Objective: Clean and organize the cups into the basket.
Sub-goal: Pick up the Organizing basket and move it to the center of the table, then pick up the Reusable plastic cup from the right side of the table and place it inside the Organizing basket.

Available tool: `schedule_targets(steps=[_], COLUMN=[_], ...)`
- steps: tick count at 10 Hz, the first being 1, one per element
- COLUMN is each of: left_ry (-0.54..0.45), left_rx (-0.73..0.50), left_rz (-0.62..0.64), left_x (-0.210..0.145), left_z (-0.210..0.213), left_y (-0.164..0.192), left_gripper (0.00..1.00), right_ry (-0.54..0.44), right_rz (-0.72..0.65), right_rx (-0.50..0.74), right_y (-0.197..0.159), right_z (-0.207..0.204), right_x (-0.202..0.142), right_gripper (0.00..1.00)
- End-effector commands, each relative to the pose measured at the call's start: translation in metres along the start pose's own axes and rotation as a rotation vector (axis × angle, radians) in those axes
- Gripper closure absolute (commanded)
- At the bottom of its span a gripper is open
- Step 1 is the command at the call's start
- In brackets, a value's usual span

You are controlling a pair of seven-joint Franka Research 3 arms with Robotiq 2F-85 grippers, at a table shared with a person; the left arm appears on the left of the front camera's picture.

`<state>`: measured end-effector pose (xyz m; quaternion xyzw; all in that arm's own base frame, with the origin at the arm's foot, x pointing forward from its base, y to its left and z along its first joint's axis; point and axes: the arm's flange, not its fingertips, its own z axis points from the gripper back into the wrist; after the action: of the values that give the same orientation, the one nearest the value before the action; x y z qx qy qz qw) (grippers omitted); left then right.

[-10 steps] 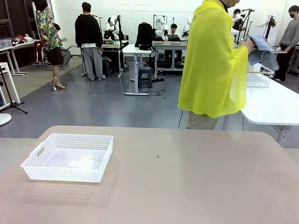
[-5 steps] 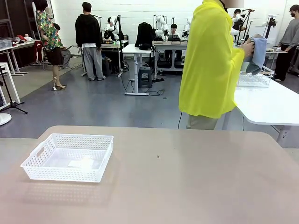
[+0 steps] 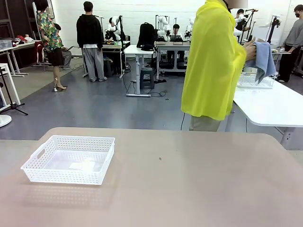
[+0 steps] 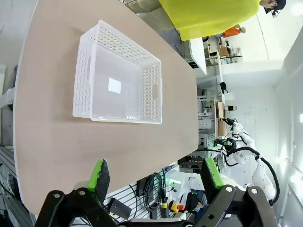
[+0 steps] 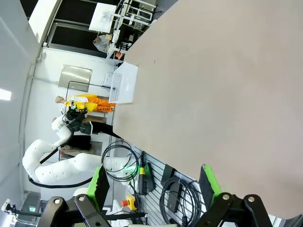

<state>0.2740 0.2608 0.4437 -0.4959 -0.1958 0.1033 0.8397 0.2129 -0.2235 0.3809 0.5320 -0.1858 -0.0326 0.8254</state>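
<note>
The white perforated basket (image 3: 61,175) stands empty on the left of the tan table (image 3: 189,179). In the left wrist view the basket (image 4: 83,80) lies ahead of my left gripper (image 4: 155,174), whose jaws stand open and hold nothing. My right gripper (image 5: 153,184) is open too, over bare tabletop (image 5: 227,94). A person in a yellow top (image 3: 210,61) stands at the far side, turned toward a white side table (image 3: 274,106), working a blue cloth (image 3: 263,57) in both hands. The cups are hidden from view.
A white wire rack (image 3: 255,81) sits on the white side table behind the cloth. The tan table's far edge runs in front of the person. Other people and work tables stand far back in the room.
The person has shifted the blue cloth in the hands, drawing it up and then letting it hang lower to the right. The basket has not moved.
</note>
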Motion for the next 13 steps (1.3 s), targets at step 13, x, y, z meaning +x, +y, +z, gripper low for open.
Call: schedule_targets(steps=[13], left_ry=[-0.012], left_rx=[-0.017], left_rz=[-0.01], left_x=[0.0005], left_z=[0.0022], left_y=[0.0009], left_gripper=[0.0], right_ry=[-0.013], right_rz=[0.019], right_rx=[0.017], right_y=[0.0008], right_z=[0.0033], right_x=[0.0021], right_gripper=[0.0])
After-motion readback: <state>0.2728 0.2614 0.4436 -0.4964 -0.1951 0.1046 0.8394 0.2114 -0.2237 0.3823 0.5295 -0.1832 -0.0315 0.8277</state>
